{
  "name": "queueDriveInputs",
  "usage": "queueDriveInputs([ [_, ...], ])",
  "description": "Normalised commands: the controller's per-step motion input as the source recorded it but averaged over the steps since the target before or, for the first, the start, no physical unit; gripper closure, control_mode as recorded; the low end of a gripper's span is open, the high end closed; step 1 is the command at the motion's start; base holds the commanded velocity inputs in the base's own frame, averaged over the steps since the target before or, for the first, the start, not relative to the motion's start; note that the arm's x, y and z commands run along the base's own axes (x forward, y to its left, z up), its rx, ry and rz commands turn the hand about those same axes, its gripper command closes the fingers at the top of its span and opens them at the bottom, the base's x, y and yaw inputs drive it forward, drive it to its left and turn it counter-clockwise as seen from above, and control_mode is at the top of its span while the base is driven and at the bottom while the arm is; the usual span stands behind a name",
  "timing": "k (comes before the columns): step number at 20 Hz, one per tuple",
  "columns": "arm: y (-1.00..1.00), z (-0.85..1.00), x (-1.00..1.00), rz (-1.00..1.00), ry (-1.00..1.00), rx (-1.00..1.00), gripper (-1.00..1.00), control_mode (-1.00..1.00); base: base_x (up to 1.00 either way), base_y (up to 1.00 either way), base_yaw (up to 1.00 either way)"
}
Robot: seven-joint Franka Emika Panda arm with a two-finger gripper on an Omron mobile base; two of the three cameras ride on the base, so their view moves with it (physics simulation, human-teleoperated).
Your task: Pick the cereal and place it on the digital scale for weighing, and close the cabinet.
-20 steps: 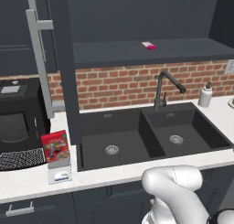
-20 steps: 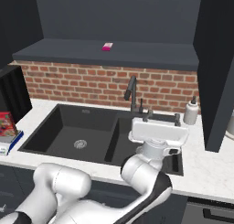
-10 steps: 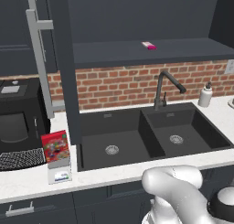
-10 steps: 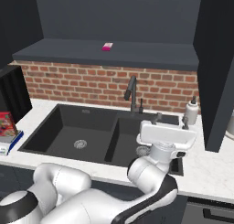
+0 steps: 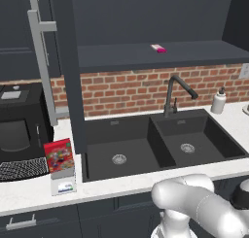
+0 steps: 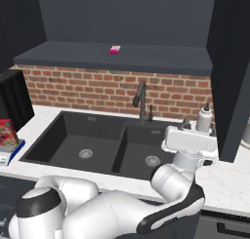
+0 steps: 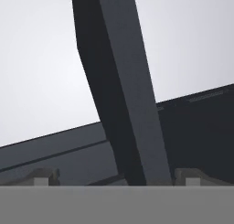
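Claw [image 7: 117,181] spread wide — cabinet [image 7: 122,95] door edge between its tips.

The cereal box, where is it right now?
In the left base view the cereal stands upright on the digital scale, on the counter left of the sink, beside the black appliance.

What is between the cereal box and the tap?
In the left base view, the dark sink's left bowl lies between the cereal, standing on the scale, and the tap. The open cabinet door's edge hangs there too.
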Motion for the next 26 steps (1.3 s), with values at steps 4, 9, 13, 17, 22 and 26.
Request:
queueDriveInputs([
  [4,-0.61,0.0,0.2,0.0,0.0,0.05,-1.0,-1.0,0.0,0.0,0.0],
  [9,-0.56,0.0,0.11,0.0,0.0,0.08,-1.0,-1.0,0.0,0.0,0.0],
  [13,-0.36,0.0,0.0,0.0,-0.01,0.06,-1.0,-1.0,0.0,0.0,0.0],
  [17,-0.28,0.02,0.0,0.0,0.0,0.04,-1.0,-1.0,0.0,0.0,0.0],
  [22,-0.18,0.22,0.0,0.0,0.0,0.03,-1.0,-1.0,0.0,0.0,0.0],
  [26,-0.08,0.35,0.0,0.0,0.0,0.0,-1.0,-1.0,0.0,0.0,0.0],
])
